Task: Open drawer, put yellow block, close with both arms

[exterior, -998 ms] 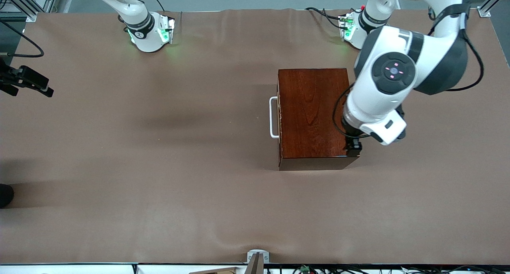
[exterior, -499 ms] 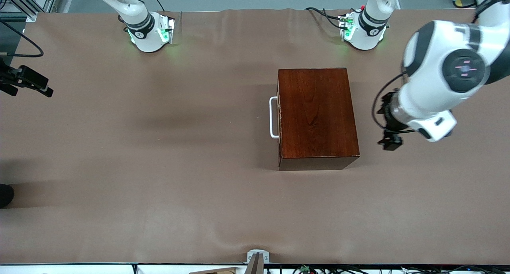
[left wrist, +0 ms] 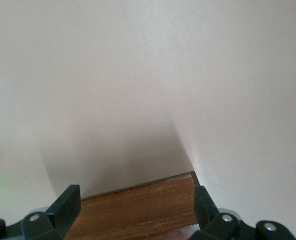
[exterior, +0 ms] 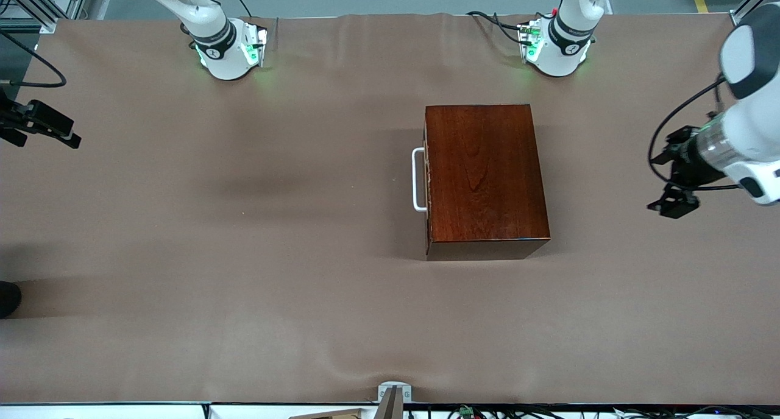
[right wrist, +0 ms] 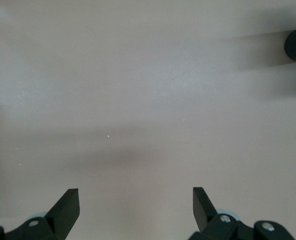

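The dark reddish-brown wooden box [exterior: 484,175] stands mid-table, and its drawer is shut, with the white bar handle [exterior: 418,179] facing the right arm's end of the table. My left gripper [exterior: 670,204] hangs over bare table between the box and the left arm's end, open and empty. In the left wrist view its jaws [left wrist: 136,200] frame an edge of the box [left wrist: 137,212] farther off. My right gripper [right wrist: 136,200] is open over bare table, holding nothing; only that arm's base [exterior: 228,47] and gripper show in the front view. The yellow block is out of view.
My black right gripper, with its cable [exterior: 39,123], sticks in at the right arm's end of the table. A dark round object [exterior: 7,297] sits at that same edge, nearer the front camera. A small metal bracket [exterior: 394,394] sits at the front edge.
The left arm has swung away from the box's edge toward its own end of the table, carrying its open gripper off the box. The box and drawer have not moved.
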